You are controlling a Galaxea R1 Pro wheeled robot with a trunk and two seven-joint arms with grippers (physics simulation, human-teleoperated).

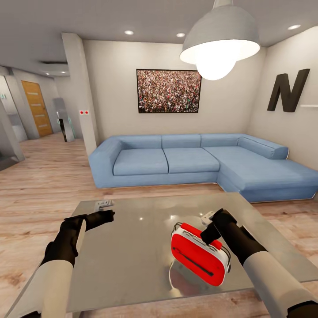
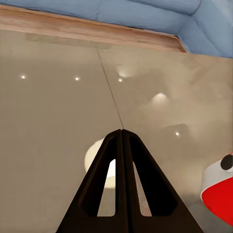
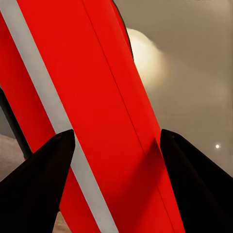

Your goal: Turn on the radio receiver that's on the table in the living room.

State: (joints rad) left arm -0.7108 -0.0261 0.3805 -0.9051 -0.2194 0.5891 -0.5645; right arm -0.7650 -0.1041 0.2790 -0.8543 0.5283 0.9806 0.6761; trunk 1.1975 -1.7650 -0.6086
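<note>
The red radio receiver (image 1: 198,258) with white trim leans on the glossy grey table (image 1: 132,251), right of its middle. My right gripper (image 1: 211,237) reaches down onto the radio's top by the handle. In the right wrist view its fingers stand apart, open, with the radio's red body (image 3: 97,97) close between them (image 3: 118,138); whether they touch it is unclear. My left gripper (image 1: 110,215) hovers over the table's left part, shut and empty, fingers pressed together (image 2: 121,132). The radio's edge (image 2: 221,194) shows off to one side there.
A small grey object (image 1: 104,204) lies at the table's far left corner. Beyond the table stands the blue L-shaped sofa (image 1: 190,161) on wood floor (image 1: 39,185). A white pendant lamp (image 1: 221,39) hangs overhead. A hallway opens at the left.
</note>
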